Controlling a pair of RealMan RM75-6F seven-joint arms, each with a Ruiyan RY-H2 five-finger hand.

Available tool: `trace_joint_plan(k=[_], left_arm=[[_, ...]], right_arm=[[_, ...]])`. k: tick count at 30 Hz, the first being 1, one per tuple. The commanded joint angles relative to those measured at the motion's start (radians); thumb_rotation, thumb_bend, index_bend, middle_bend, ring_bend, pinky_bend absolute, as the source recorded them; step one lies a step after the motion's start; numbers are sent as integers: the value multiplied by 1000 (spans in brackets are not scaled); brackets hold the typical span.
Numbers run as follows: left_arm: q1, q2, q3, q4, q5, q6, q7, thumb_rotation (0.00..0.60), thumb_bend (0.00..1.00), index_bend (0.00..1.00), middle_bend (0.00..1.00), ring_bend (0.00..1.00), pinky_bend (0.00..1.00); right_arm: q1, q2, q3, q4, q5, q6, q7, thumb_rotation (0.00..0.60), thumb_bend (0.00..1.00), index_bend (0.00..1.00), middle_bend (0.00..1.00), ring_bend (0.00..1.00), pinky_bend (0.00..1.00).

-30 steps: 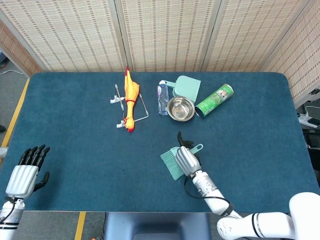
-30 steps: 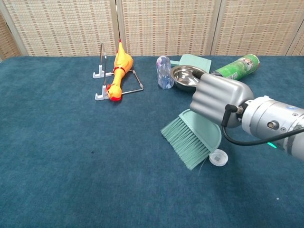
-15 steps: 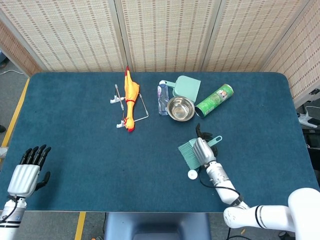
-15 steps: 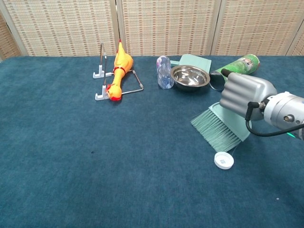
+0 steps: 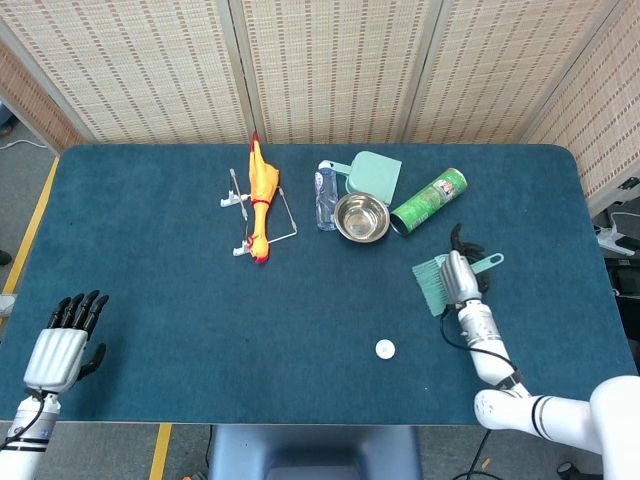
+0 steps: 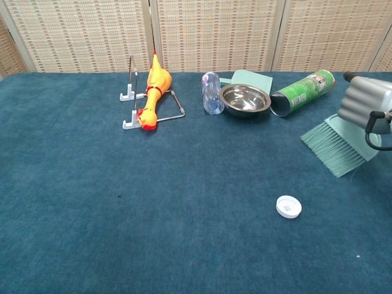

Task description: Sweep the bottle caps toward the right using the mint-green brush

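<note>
The right hand [image 5: 458, 275], gripping the mint-green brush with the flat plastic back and fanned bristles [image 5: 433, 283], has travelled from the near centre of the blue-carpeted desk [image 5: 150, 290] to the right over the last second, and now sits right of the steel bowl, near the green cylindrical can [image 5: 428, 201]. The single white round bottle cap [image 5: 385, 349] did not go with it: it lies alone on the near part of the desk, well apart from the bristles, which are now to its right and further back. In the chest view the brush [image 6: 337, 147] appears tilted with the bristles pointing left, and the cap [image 6: 288, 206] rests flat nearer the camera. Judgement: the stroke passed over or lost contact with the cap, so the cap has gained little rightward ground; a further pass is needed, starting from the cap's left side with the bristles down on the desk. The left hand [image 5: 60, 345] hangs at the near left edge, empty with fingers extended. The yellow rubber chicken [image 5: 261, 195], clear plastic bottle [image 5: 325, 195], stainless steel bowl [image 5: 361, 217] and mint-green dustpan [image 5: 372, 176] are undisturbed.
</note>
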Motion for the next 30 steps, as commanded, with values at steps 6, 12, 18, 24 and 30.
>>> trace_joint_plan(k=[6,12,18,24,30], left_arm=[[-6,-11,2,3,-5,-12,19,600,432,0,0,0,84],[-1,-8,4,-6,5,7,18,600,433,0,0,0,84],[2,0,9,-15,16,16,11,600,433,0,0,0,84],[7,4,12,-26,25,32,15,600,433,0,0,0,84],[11,6,12,-20,24,34,5,600,434,0,0,0,85]], right_arm=[[-26,73,-32,26,-30,5,95,600,354,880,770,435,93],[-64,226,4,-191,-191,49,404,600,353,880,771,436,90],[-76,321,10,-402,-310,61,548,600,353,880,772,436,89],[-61,263,-47,-465,-449,14,509,600,353,880,772,436,89],[-56,176,-98,-460,-517,-8,338,600,354,880,772,436,86]])
